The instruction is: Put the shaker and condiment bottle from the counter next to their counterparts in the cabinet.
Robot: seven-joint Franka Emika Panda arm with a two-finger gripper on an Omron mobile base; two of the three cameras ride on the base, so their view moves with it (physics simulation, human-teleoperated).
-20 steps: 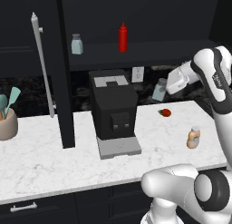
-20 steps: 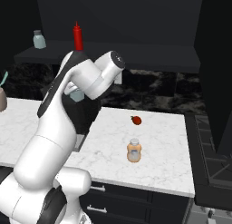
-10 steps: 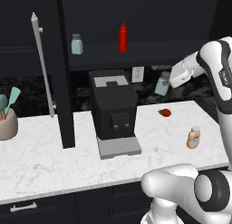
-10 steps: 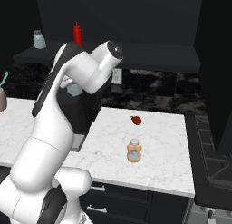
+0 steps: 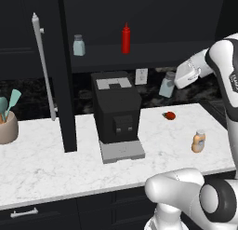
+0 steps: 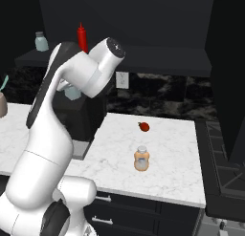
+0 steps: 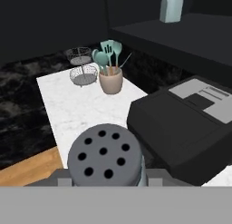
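Holding pale blue-green shaker (image 5: pixel 167 84) clamped in gripper (image 5: pixel 175 83) | black boxy coffee machine (image 5: pixel 115 112) stood between it and cabinet shelf (image 5: pixel 139 50)

No text reads clearly; the arm (image 5: pixel 226 75) bears small light lettering, possibly a brand, illegible.
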